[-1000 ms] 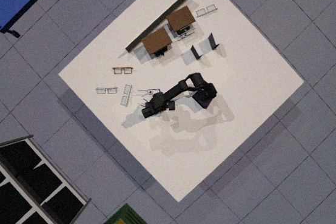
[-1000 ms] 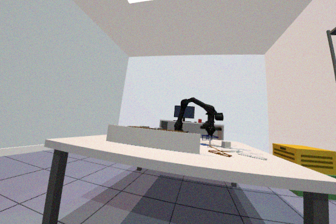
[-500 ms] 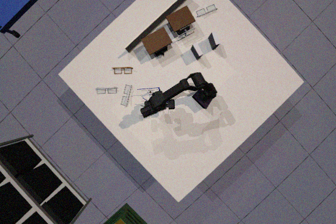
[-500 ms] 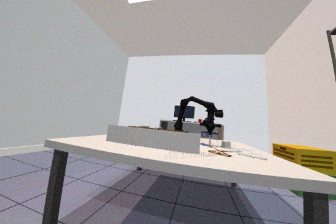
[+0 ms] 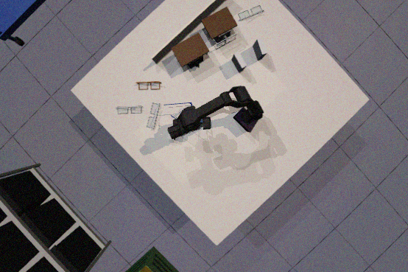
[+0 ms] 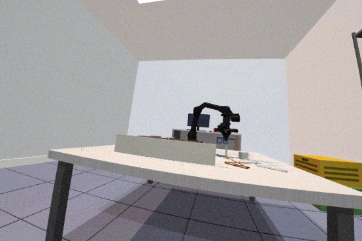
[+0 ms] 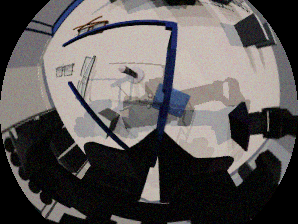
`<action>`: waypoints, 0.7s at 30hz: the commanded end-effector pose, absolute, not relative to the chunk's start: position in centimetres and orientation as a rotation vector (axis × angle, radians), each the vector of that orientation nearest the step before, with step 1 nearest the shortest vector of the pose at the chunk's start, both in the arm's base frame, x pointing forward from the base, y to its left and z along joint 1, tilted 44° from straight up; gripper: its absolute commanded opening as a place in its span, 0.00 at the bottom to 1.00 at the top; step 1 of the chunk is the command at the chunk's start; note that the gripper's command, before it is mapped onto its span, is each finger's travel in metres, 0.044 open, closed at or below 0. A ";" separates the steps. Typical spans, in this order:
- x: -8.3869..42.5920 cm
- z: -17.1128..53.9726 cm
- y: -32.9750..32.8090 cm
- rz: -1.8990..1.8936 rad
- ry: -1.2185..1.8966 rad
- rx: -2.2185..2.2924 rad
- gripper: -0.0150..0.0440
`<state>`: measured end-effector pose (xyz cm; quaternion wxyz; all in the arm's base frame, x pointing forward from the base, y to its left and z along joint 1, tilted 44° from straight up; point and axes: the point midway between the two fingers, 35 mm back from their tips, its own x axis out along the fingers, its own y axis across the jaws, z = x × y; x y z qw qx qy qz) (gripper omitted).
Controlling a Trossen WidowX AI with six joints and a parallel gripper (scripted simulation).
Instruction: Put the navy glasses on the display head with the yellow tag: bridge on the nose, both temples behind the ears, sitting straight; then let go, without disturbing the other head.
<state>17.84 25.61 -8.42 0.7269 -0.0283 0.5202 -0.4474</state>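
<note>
Claw: closed at the tips (image 5: 189, 119) (image 6: 225, 138) (image 7: 157, 135), grasping the navy glasses by the front frame.
Navy glasses (image 5: 177, 104) (image 6: 222, 140) (image 7: 170, 75): held above the bench (image 5: 217, 220) (image 6: 150, 170) (image 7: 62, 42), well apart from the brown-topped stands; both temples are open and point the same way, away from the front.
Arm (image 5: 211, 107) (image 6: 215, 104): bent over the bench, claw downward.
Brown-topped stands: one (image 5: 189, 49) and another (image 5: 219, 22), side by side along a long upright panel (image 5: 193, 24) (image 6: 164, 149) — which one has the yellow tag, I cannot tell.
Clear glasses by the stands: one pair (image 5: 225, 40) just in front of the second stand, another (image 5: 250, 12) off to its side.
Small upright plates: one (image 5: 237, 64) and another (image 5: 258, 50), both apart from the stands.
Orange glasses (image 5: 149, 85) (image 6: 236, 164) (image 7: 91, 25): on the bench, near two more clear pairs (image 5: 129, 110) (image 5: 153, 116).
Blue block (image 7: 172, 102): beneath the navy frame in the wrist view — its height is unclear.
Placement: navy pair not on a head.
</note>
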 end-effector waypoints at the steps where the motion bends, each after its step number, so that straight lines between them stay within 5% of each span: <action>1: 20.3 -7.5 25.3 -0.984 1.144 -0.049 0.25; 21: 23.7 -8.3 22.8 -0.987 1.140 -0.050 0.25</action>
